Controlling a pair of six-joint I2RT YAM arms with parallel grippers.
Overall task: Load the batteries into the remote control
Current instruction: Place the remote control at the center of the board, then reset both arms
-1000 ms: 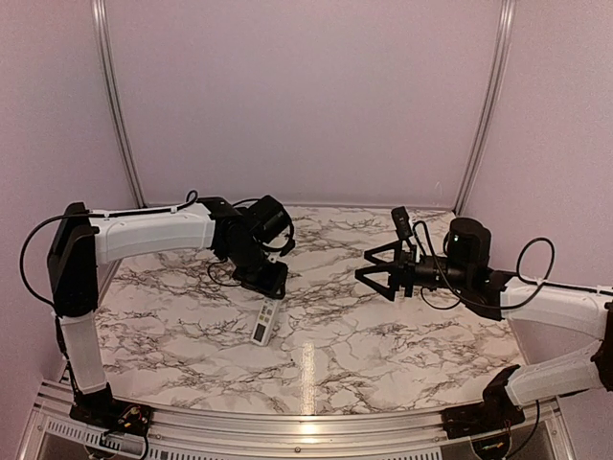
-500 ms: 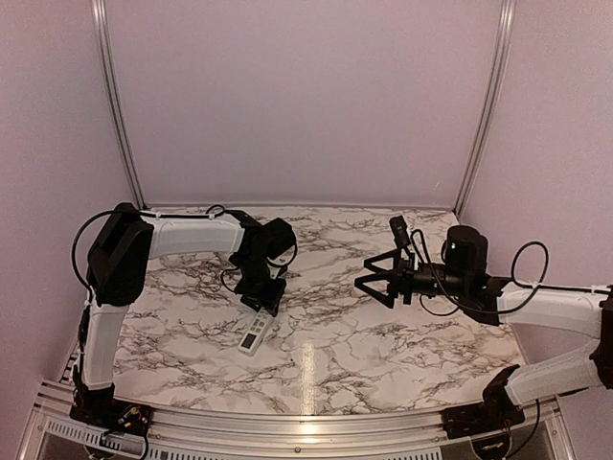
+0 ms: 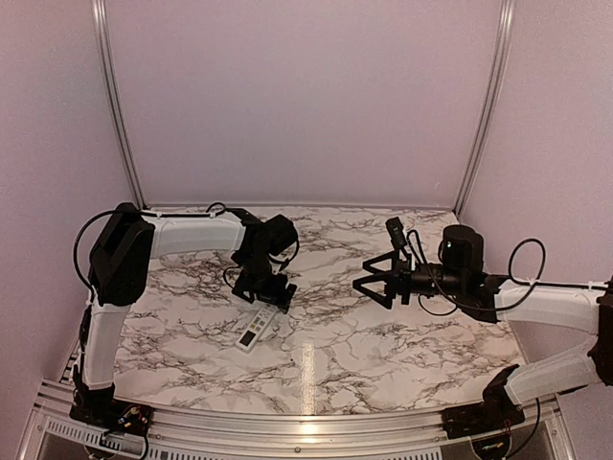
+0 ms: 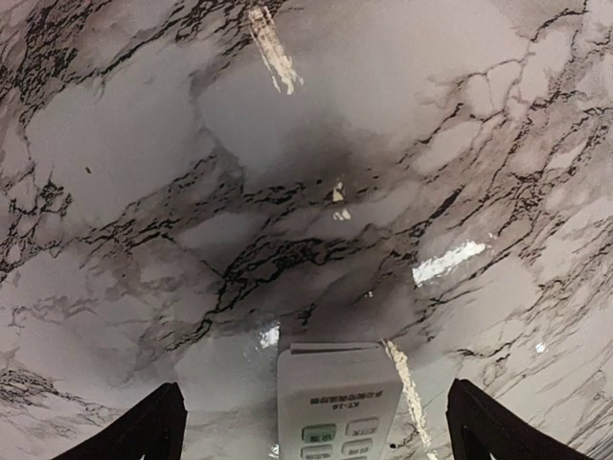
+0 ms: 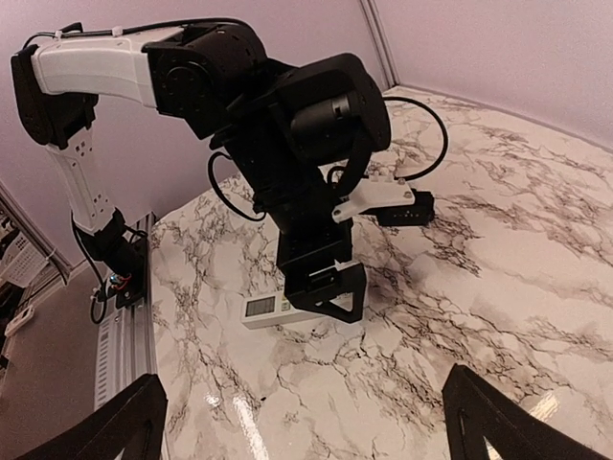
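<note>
The white remote control lies flat on the marble table, buttons up, its display end towards the near edge. My left gripper hovers just over its far end, open, a finger on each side and neither touching it. In the left wrist view the remote control sits between the spread fingers. The right wrist view shows the remote control under the left gripper. My right gripper hangs open and empty above the table's right half. The batteries are out of view.
The marble table ends at a metal rail on the near side. Pale walls with metal posts close the back and sides. A cable loops by the left wrist.
The left arm carried the remote slightly left and towards the near edge, then its jaws opened and let it go. The right gripper drifted a little down.
</note>
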